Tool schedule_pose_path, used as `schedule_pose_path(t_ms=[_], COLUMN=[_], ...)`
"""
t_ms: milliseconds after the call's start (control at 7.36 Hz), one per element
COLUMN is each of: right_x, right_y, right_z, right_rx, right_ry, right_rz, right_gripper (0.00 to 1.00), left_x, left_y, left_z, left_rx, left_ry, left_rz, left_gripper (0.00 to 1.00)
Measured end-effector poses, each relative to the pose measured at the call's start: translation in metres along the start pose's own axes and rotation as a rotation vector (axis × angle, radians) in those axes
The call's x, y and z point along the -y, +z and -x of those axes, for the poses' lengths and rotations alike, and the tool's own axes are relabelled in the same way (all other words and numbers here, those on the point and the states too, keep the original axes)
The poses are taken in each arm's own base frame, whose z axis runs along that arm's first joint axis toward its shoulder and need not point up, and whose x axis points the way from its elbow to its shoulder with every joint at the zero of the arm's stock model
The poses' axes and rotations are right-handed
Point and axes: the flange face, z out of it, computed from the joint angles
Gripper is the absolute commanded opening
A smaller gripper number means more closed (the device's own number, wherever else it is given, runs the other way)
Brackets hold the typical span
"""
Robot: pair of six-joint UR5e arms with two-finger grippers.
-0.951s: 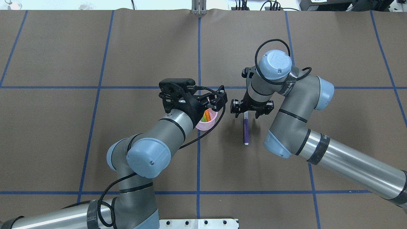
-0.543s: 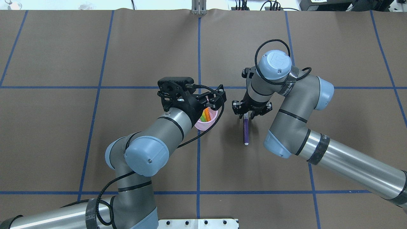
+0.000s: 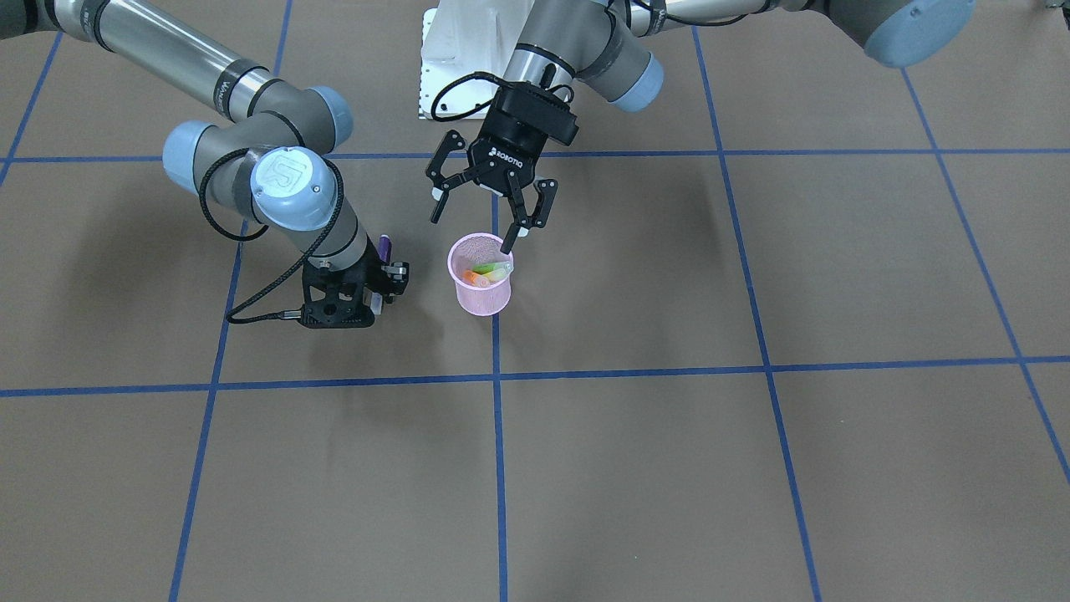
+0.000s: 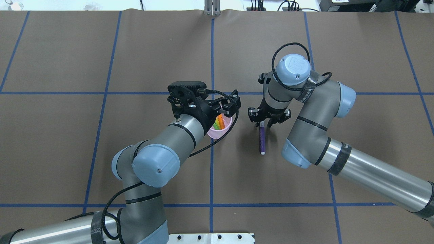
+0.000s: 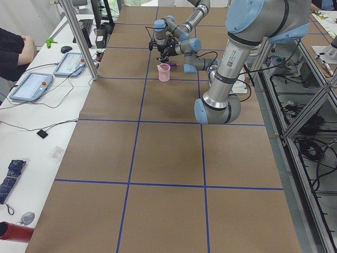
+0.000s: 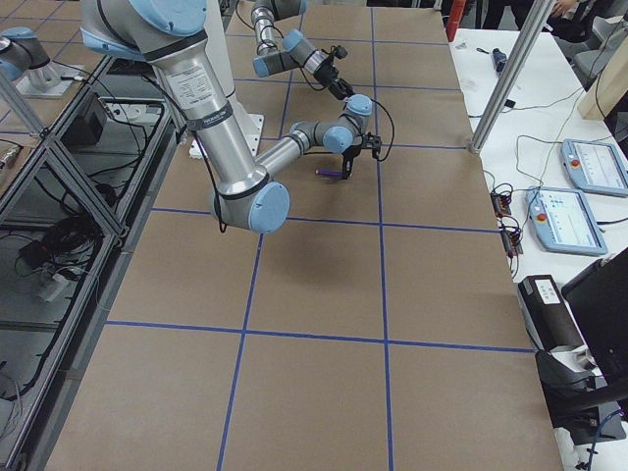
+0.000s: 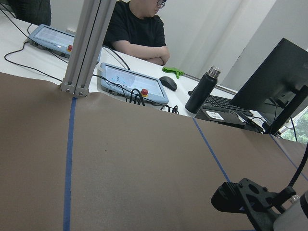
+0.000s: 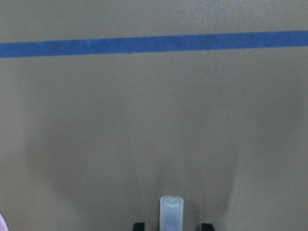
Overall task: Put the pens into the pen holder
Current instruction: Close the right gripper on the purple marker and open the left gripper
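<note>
Right gripper: fingertips were cut off in the wrist view, spread unclamped either side of the pale-capped purple marker pen, which lay flat on the brown papered table. Left gripper: hung released above the upright pink wire-mesh pen holder, which held the orange marker pen and the green marker pen.

The brown-covered table, gridded with blue tape, carries the pink pen holder near its centre, with the purple pen lying to its right.
</note>
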Motion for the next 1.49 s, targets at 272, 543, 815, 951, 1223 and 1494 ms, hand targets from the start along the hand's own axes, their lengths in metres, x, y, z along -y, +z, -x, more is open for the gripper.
schedule_pose_path(t_ms=[272, 543, 815, 951, 1223, 1494], right_x=[0.000, -0.001, -0.004, -0.006, -0.007, -0.008], right_y=[0.001, 0.000, 0.001, 0.002, 0.005, 0.005], right_z=[0.001, 0.005, 0.010, 0.011, 0.012, 0.012], right_rx=[-0.001, 0.002, 0.006, 0.004, 0.001, 0.002], right_ry=[-0.001, -0.003, -0.008, -0.010, -0.011, -0.012], right_rz=[0.001, 0.002, 0.005, 0.008, 0.011, 0.012], right_gripper=[0.49, 0.48, 0.42, 0.42, 0.16, 0.00], left_x=[0.000, -0.003, -0.004, -0.004, -0.004, -0.004], left_y=[0.000, 0.000, 0.001, 0.001, 0.001, 0.001], left_z=[0.001, 0.006, 0.009, 0.010, 0.010, 0.011], left_rx=[0.001, 0.006, 0.011, 0.012, 0.012, 0.013], left_ry=[0.001, 0.005, 0.008, 0.008, 0.008, 0.009], left_rz=[0.000, 0.003, 0.004, 0.004, 0.004, 0.005], left_gripper=[1.00, 0.99, 0.99, 0.99, 0.99, 0.99])
